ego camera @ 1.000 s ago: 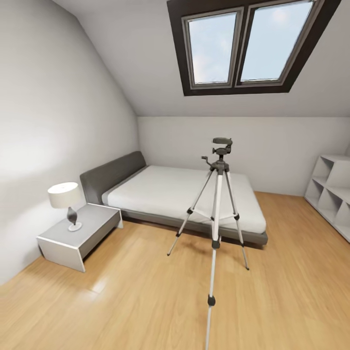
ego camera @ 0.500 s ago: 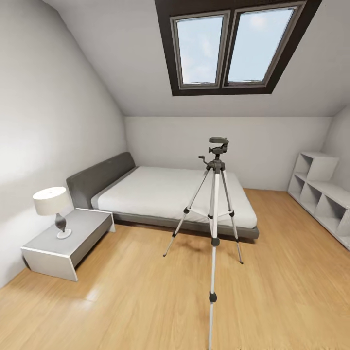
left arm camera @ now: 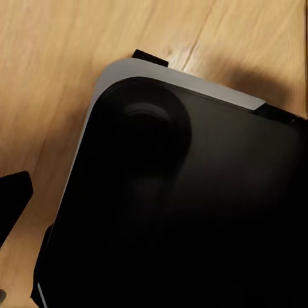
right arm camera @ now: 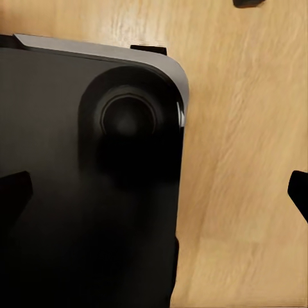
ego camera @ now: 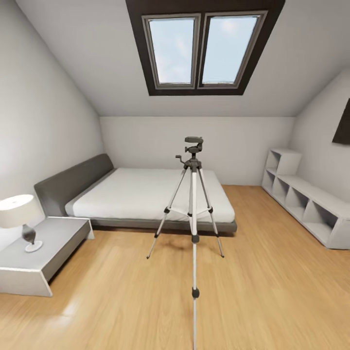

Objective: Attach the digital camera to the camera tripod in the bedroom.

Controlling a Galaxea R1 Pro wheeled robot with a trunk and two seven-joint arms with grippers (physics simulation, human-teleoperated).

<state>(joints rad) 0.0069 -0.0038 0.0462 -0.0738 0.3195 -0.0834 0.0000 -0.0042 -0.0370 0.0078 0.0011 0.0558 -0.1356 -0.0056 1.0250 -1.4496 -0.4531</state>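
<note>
Right gripper (right arm camera: 154, 192): fingertips (right arm camera: 14, 192) set wide apart at opposite edges of the wrist view, nothing between them.
Left gripper (left arm camera: 154, 199): one fingertip (left arm camera: 14, 199) visible at the left edge; its partner is lost against the dark robot base (left arm camera: 192, 212), so spread cannot be told.

Tripod (ego camera: 193, 204): upright, centre of the head view, three legs splayed on the floor (ego camera: 272, 291), the nearest leg running down to the bottom edge. Its head (ego camera: 194, 143) is bare, with a handle (ego camera: 181, 158) jutting left; no digital camera is mounted.

Bed (ego camera: 146, 194): behind the tripod, left of centre, headboard to the left wall.
Nightstand (ego camera: 48, 233): lower left, carrying a lamp (ego camera: 19, 214).
Shelves (ego camera: 301, 199): along the right wall.
Skylight (ego camera: 201, 48): top centre.

Change: against the views of a second ago the whole picture has slid leftward. The tripod has gone from right of centre to centre, the nightstand is cut by the left edge, and far more shelving is exposed. Judged a turn of the robot's view to the right, not a move of the furniture.

Meaning: the stand is located and squared up, but the attachment step is not begun; the digital camera's whereabouts cannot be told, so it likely has to be found first.
</note>
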